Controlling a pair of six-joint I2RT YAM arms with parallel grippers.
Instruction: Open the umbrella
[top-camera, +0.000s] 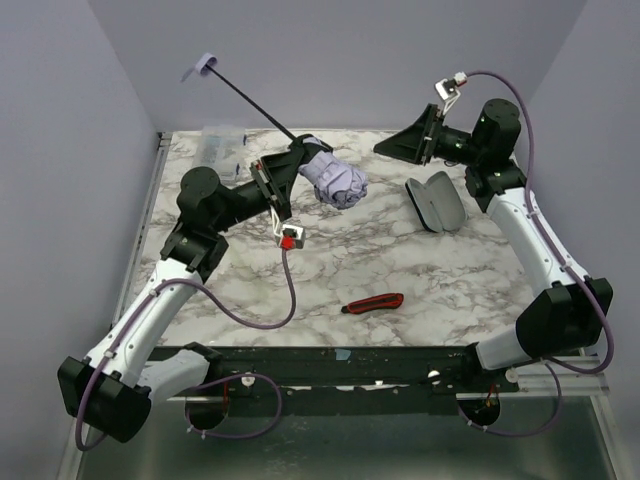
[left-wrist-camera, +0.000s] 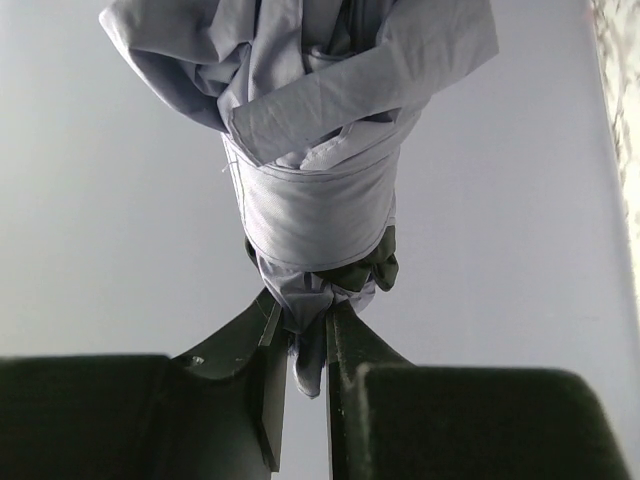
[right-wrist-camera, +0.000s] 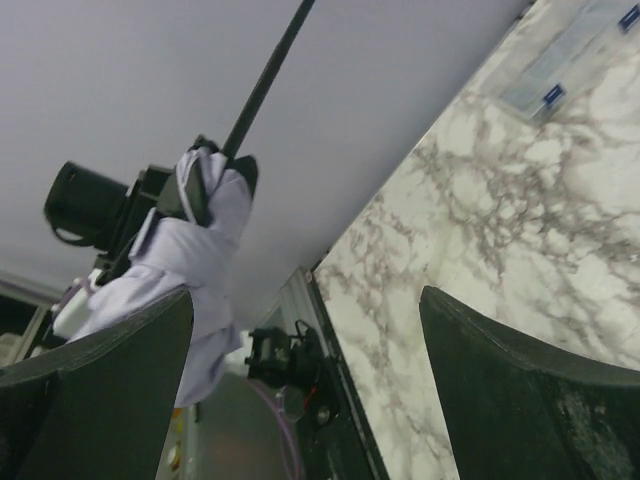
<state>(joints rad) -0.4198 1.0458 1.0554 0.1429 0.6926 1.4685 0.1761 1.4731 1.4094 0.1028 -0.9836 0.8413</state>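
Observation:
The umbrella (top-camera: 337, 181) is folded, its pale lilac canopy bunched and held above the marble table (top-camera: 420, 280). Its thin black shaft (top-camera: 250, 103) slants up to the far left and ends in a small pale knob handle (top-camera: 204, 65). My left gripper (top-camera: 302, 151) is shut on the umbrella where the canopy gathers round the shaft. In the left wrist view the jaws (left-wrist-camera: 308, 345) pinch a tuft of the umbrella's fabric (left-wrist-camera: 318, 205). My right gripper (top-camera: 396, 143) is open to the right of the canopy and apart from it. In the right wrist view its fingers (right-wrist-camera: 520, 370) stand wide, and the umbrella (right-wrist-camera: 195, 250) hangs beyond them at the left.
A grey oval pouch (top-camera: 437, 201) lies at the right, below the right gripper. A red-and-black utility knife (top-camera: 373, 302) lies near the front middle. A clear plastic packet (top-camera: 222, 146) sits at the back left corner. Pale walls close in the table on three sides.

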